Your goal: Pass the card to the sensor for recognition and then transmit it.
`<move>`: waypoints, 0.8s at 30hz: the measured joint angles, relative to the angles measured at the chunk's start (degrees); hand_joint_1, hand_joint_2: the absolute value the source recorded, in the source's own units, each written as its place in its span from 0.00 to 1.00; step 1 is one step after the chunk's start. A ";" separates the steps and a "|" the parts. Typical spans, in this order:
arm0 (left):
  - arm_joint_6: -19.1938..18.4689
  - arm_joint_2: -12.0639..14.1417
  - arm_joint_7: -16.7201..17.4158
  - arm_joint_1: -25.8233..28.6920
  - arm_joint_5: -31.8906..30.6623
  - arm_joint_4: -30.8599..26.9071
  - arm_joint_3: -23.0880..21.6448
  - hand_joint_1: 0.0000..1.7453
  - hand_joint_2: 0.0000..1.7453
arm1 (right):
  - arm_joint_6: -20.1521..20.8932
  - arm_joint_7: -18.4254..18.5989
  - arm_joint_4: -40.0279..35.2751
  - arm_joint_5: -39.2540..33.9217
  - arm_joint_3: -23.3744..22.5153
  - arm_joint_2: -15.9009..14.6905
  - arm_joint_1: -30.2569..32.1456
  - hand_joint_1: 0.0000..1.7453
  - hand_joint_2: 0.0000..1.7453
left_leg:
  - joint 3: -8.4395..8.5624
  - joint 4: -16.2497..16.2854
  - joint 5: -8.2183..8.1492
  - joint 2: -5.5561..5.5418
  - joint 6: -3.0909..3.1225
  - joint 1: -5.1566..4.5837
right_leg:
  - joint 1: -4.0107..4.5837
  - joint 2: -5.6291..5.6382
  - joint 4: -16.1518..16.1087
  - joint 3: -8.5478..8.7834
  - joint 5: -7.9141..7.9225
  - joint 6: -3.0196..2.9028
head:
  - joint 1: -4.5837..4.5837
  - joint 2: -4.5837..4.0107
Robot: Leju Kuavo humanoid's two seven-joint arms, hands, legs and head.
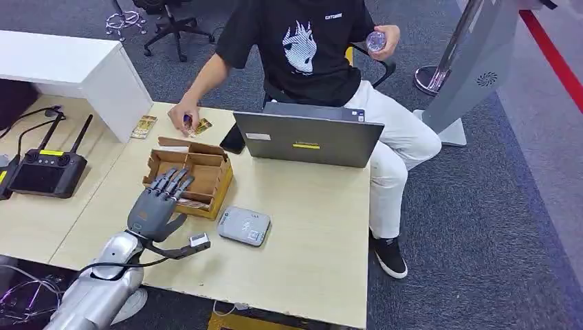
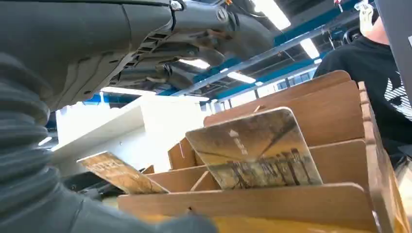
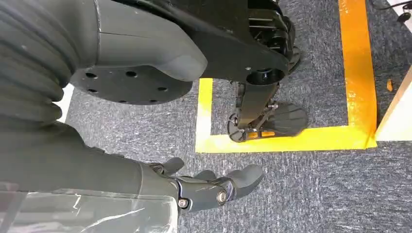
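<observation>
- Left hand is hovering at centre-left over the cardboard box, fingers spread, holding nothing.
- Card is standing tilted in a box slot; pinch its top edge.
- Sensor is lying just beside the box.
- Right hand is hanging empty, fingers loosely curled.

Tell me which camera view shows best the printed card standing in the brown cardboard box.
The left wrist view: the printed card stands close and unobstructed in the brown cardboard box. In the head view, the left hand covers that spot. The right wrist view faces the floor.

This is looking like an office or robot lab: grey carpet with yellow floor tape, a laptop beyond the robot hand, and ceiling strip lights.
</observation>
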 joint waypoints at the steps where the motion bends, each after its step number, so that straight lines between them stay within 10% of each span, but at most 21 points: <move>1: 0.06 -0.07 -0.06 -0.01 0.04 0.19 0.00 0.91 1.00 | 0.00 0.00 0.00 0.00 0.00 0.00 -0.01 0.00 1.00 | 0.00 0.00 0.00 0.00 0.00 0.00 | 0.00 0.00 0.00 0.00 0.00 0.00 | 0.00 0.00; 24: 4.16 -0.70 -3.71 0.38 4.94 -3.71 1.79 1.00 1.00 | 0.00 0.13 0.00 0.09 0.07 0.00 -0.07 0.00 1.00 | 0.00 0.01 0.02 -0.05 0.00 0.00 | 0.00 -0.04 0.00 -0.01 0.00 0.00 | 0.00 0.00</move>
